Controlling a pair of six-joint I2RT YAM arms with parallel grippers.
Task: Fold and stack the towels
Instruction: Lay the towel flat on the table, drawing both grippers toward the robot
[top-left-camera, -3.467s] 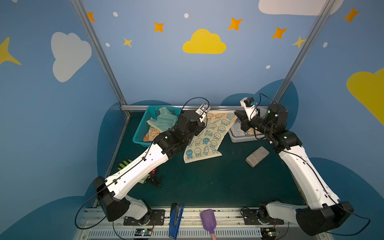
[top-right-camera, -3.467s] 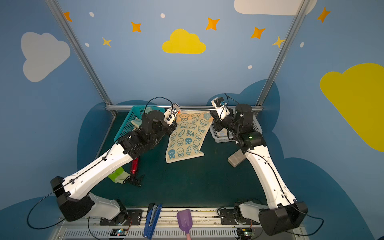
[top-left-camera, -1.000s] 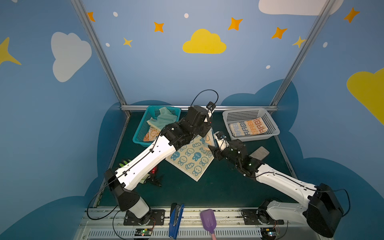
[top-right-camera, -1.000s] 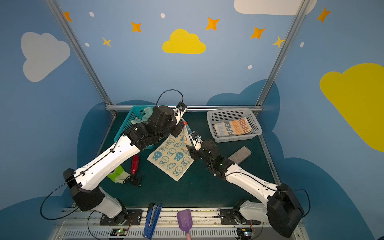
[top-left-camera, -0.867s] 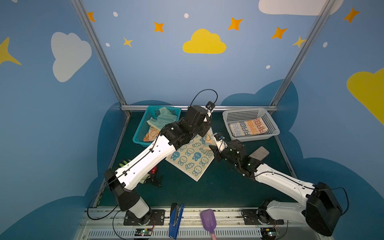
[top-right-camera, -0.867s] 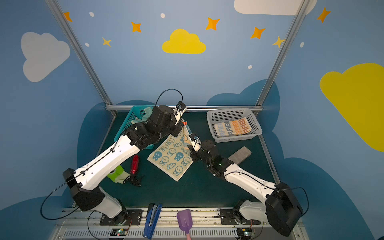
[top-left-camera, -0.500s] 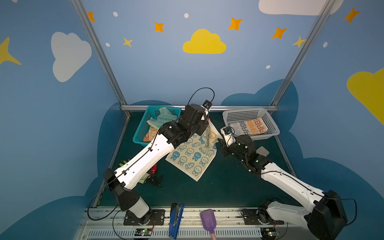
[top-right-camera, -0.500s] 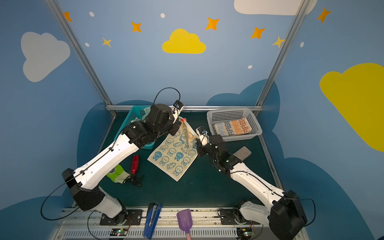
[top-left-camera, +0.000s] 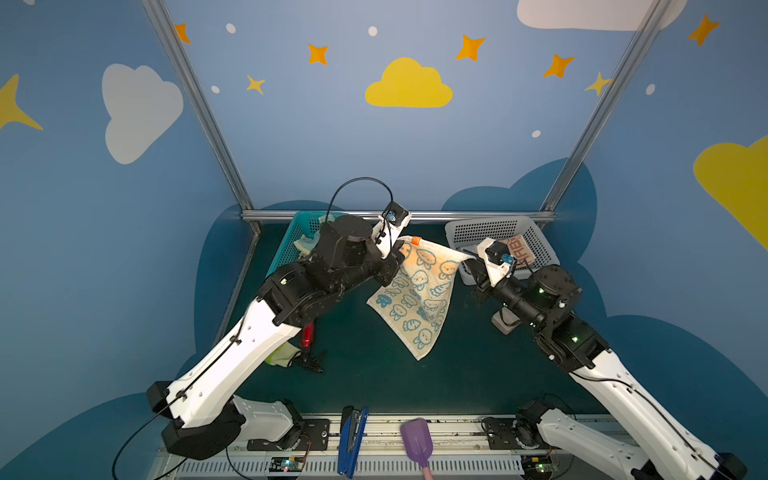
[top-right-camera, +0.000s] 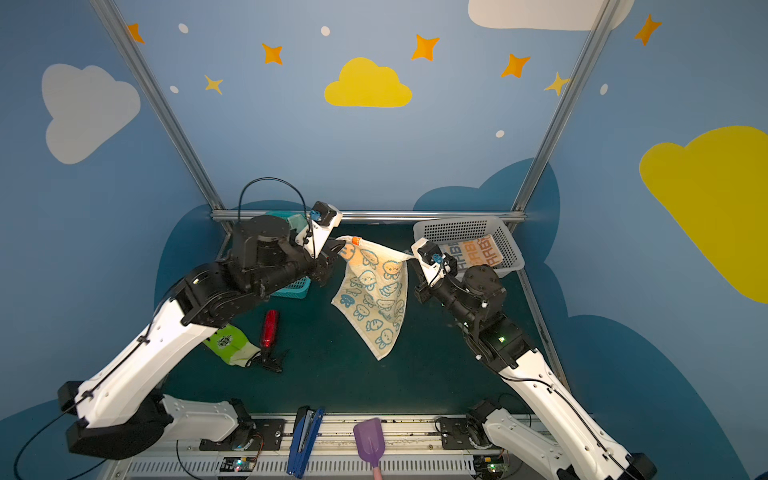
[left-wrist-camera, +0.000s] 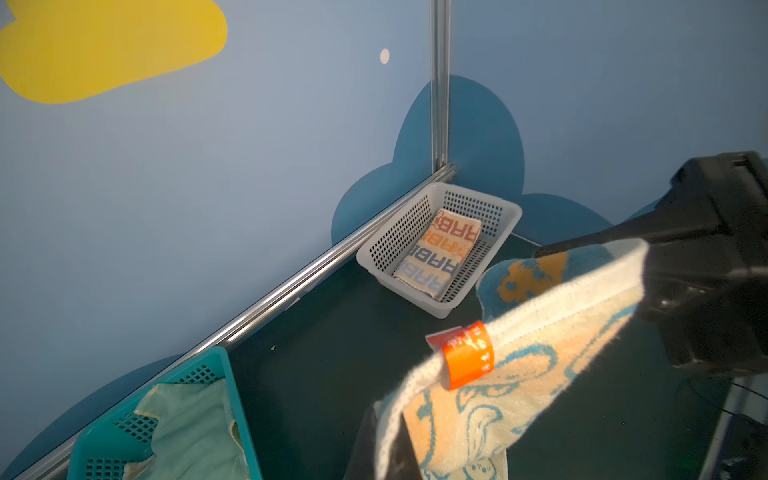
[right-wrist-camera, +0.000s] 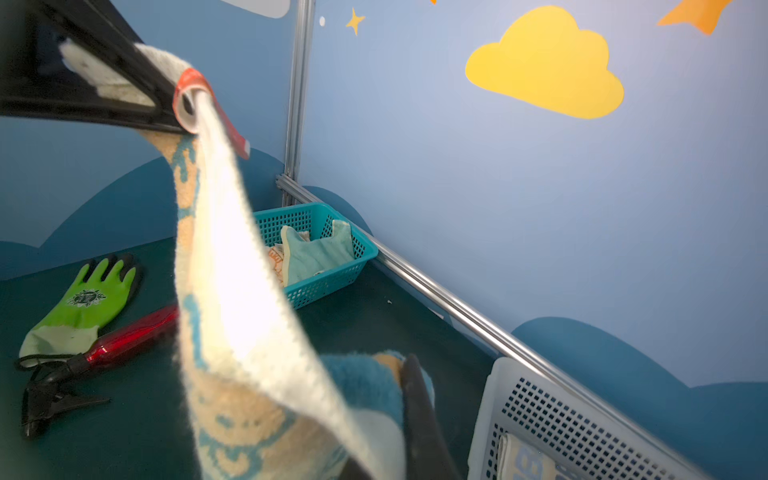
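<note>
Dark green surface (top-left-camera: 374, 386). Towel (top-left-camera: 419, 291) hangs above it, strung between both arms: left fingers (right-wrist-camera: 83, 109) clenched on the tagged corner, right fingers (right-wrist-camera: 424, 424) clamped on the next. You want that edge taut and level, then lowered flat.

folded towel (top-right-camera: 478, 253), "RABB" lettering (repeated rows)

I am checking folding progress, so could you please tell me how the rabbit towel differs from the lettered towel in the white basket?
The rabbit towel hangs unfolded, its top corners pinched by the left tool and right tool; the lettered towel lies folded in the white basket. The rabbit towel shows blue rabbits on cream; the lettered towel shows orange and grey letters. Both are small terry cloths.
</note>
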